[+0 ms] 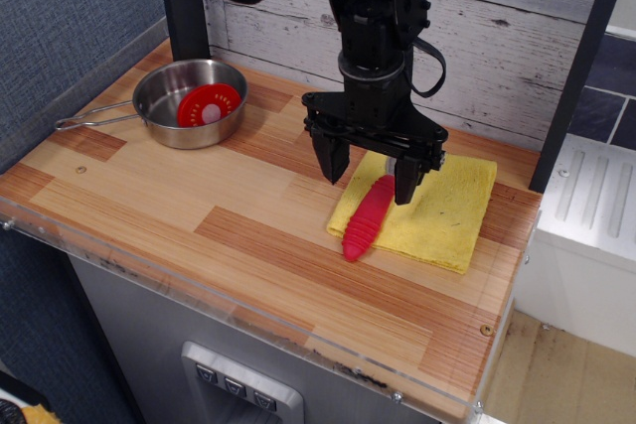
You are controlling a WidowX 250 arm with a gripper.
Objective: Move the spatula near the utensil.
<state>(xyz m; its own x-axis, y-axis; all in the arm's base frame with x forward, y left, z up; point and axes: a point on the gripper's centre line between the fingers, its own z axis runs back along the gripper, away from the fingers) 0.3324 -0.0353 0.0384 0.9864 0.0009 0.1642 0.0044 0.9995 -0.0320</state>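
Spatula (366,217) lies half on yellow cloth (437,208), red handle reaching onto wooden tabletop (199,235). Gripper (371,172) hangs above its head end, jaws spread wide, holding nothing. Steel saucepan (185,102) with red disc (210,104) inside sits well apart, far left.

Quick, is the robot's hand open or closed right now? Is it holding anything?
Hand: open and holding nothing, its fingers spread above the red-handled spatula, which lies on the yellow folded cloth.
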